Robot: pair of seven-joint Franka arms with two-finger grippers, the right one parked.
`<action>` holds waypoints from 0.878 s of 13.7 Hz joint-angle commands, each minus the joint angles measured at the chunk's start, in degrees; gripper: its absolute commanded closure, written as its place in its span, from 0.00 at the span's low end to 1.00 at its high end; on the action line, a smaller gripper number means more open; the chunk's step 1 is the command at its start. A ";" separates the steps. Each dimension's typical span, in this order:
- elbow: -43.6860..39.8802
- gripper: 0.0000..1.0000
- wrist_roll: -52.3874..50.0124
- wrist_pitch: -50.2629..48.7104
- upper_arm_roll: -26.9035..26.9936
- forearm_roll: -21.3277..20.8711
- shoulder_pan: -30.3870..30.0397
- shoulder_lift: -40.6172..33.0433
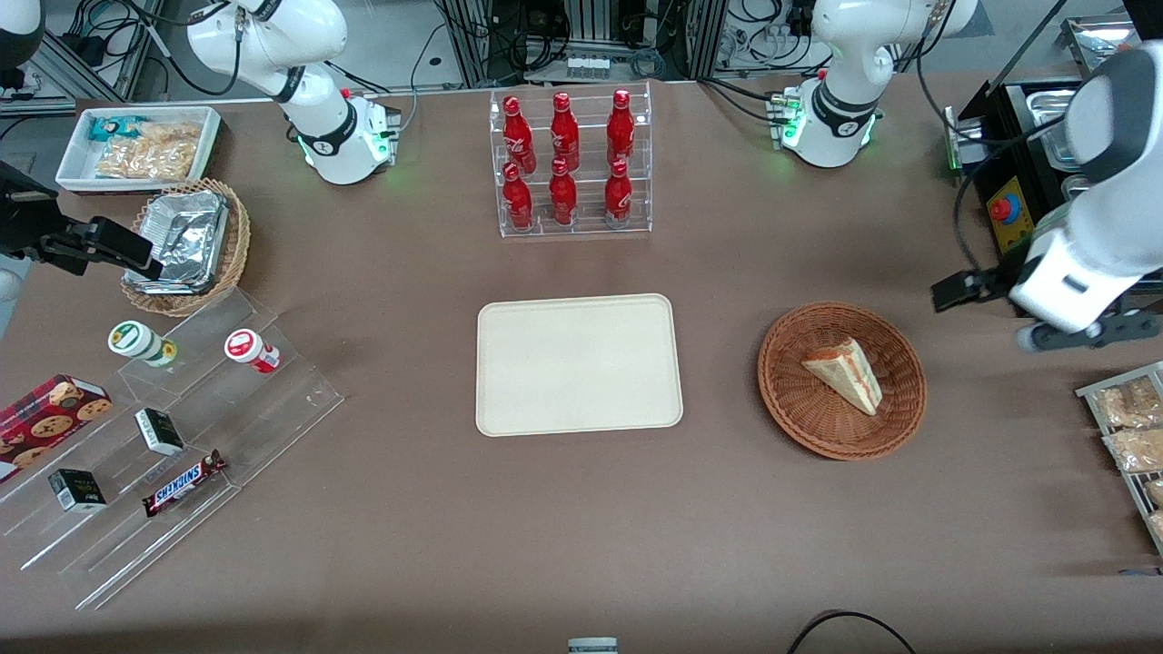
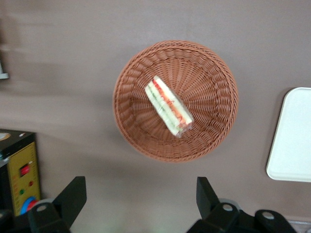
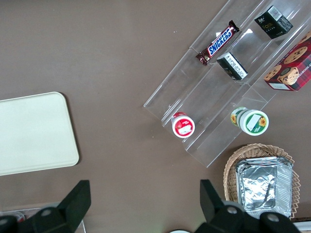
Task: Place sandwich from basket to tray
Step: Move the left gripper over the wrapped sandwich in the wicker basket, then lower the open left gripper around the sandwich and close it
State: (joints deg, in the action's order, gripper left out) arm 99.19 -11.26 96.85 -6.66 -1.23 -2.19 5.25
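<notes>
The sandwich [image 1: 845, 372], a white wedge with red and green layers, lies in the round reddish-brown basket [image 1: 789, 400]. In the left wrist view the sandwich [image 2: 168, 111] rests near the middle of the basket [image 2: 130, 127]. The cream tray [image 1: 578, 363] lies flat beside the basket, toward the parked arm's end; its edge [image 2: 294, 136] also shows from the wrist. My gripper [image 1: 949, 292] hangs well above the table, off the basket's rim toward the working arm's end. It is open [image 2: 141, 194] with nothing between the fingers.
A clear rack of red bottles [image 1: 568, 163] stands farther from the camera than the tray. A black box with a red button [image 1: 1004, 211] sits close to the gripper. Snack packets [image 1: 1127, 427] lie at the working arm's end; a stepped acrylic shelf [image 1: 173, 436] stands at the parked arm's end.
</notes>
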 commanded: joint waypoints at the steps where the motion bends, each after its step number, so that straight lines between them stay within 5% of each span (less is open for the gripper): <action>1: 6.17 0.00 -9.96 7.27 -0.20 -1.23 2.28 0.37; 7: 22.24 0.00 -29.83 28.54 -0.11 -1.15 3.77 -0.33; 12: 27.54 0.00 -41.65 36.13 -0.11 -0.79 3.86 0.72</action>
State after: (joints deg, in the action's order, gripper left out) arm 124.25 -49.38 130.97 -6.98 -1.60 1.29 6.97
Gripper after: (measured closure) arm 0.000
